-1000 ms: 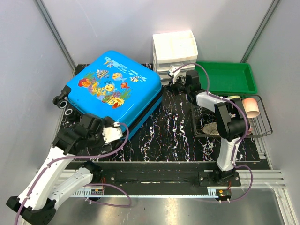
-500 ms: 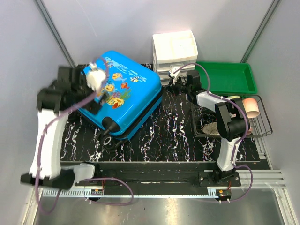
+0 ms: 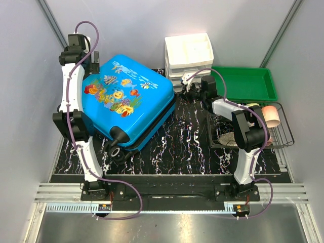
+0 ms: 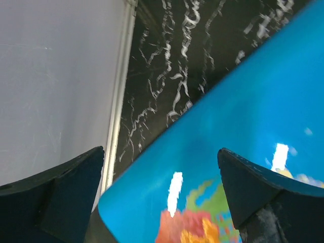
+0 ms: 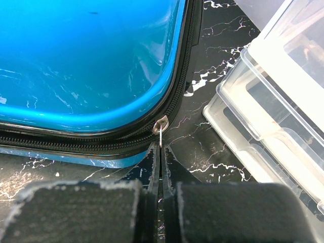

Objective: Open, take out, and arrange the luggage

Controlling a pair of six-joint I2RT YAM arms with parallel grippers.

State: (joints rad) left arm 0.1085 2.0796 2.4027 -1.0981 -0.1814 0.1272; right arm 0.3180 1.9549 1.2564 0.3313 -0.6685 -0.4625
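while the luggage lies flat and zipped shut on the black marbled mat, printed lid up, the right gripper sits at the luggage's right corner with both fingers pressed together on the zipper pull. the left gripper hangs over the luggage's far left corner, its 2 fingers spread apart with nothing between them. a white drawer organiser stands just beyond the luggage's far right corner, and a green tray lies further right of the luggage, past the organiser.
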